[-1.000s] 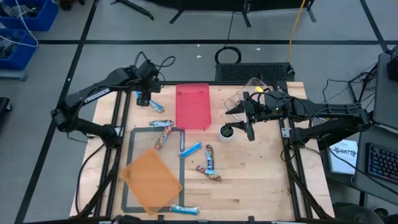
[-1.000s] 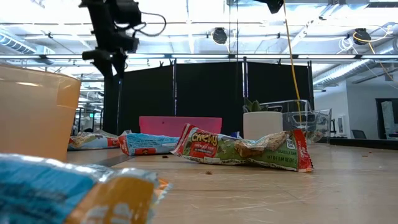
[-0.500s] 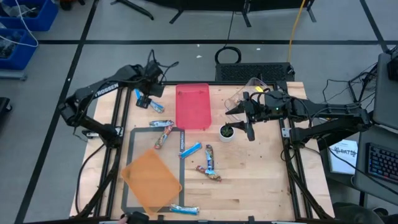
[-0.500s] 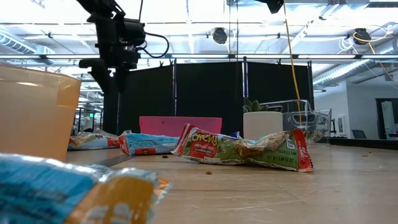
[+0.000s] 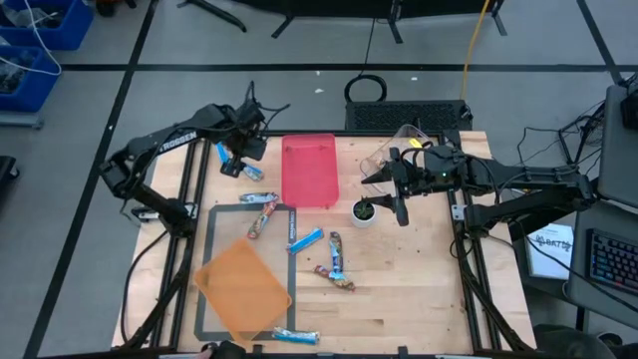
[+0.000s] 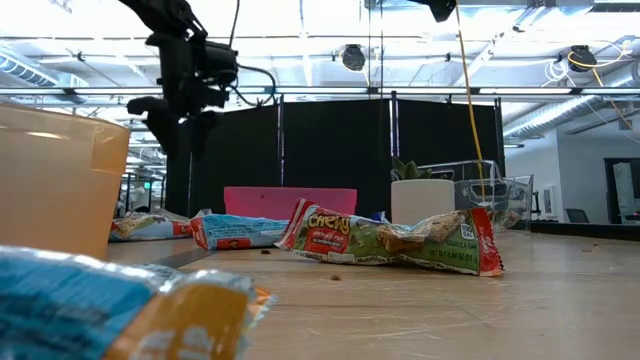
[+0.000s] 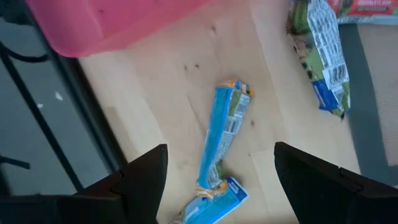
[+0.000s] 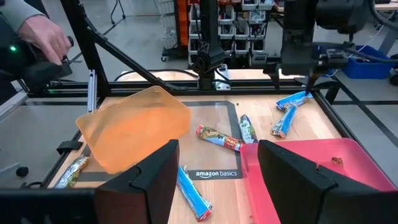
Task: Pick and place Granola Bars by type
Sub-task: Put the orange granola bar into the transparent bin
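the left end effector [image 5: 242, 152] hovers off the table over the far-left corner, fingers [image 7: 140, 180] spread apart and holding nothing. in its wrist view two blue bars lie almost straight below it, framed between the fingers: the longer blue bar [image 7: 222, 135] runs lengthwise away from the wrist, and the second blue bar [image 7: 214, 200] lies crosswise at its near end, touching or nearly so. in the high view these read as one blue bar [image 5: 222, 153] at about 9 o'clock of the end effector and another [image 5: 251, 172] at about 5 o'clock of it, both close by. the long axis of the nearer bar seems to run roughly in line with the finger gap, so my guess is the wrist needs a turn before it comes down, to close across the narrow width.

the left arm is clearly the nearer one. the right end effector [image 5: 399, 194] waits with fingers parted and empty beside the potted plant [image 5: 364, 210], well apart from these bars, on the far side of the red tray [image 5: 308, 170].

the wrappers are flat, shiny and crinkled, blue with orange ends. other granola bars lie toward the table centre: a multicolour bar [image 5: 261, 217] at the mat's edge, a blue one [image 5: 305, 240], a dark one [image 5: 336, 251] and a red-brown one [image 5: 336, 278]. one more blue bar [image 5: 295, 336] sits at the near edge beside the orange tray [image 5: 242, 288]
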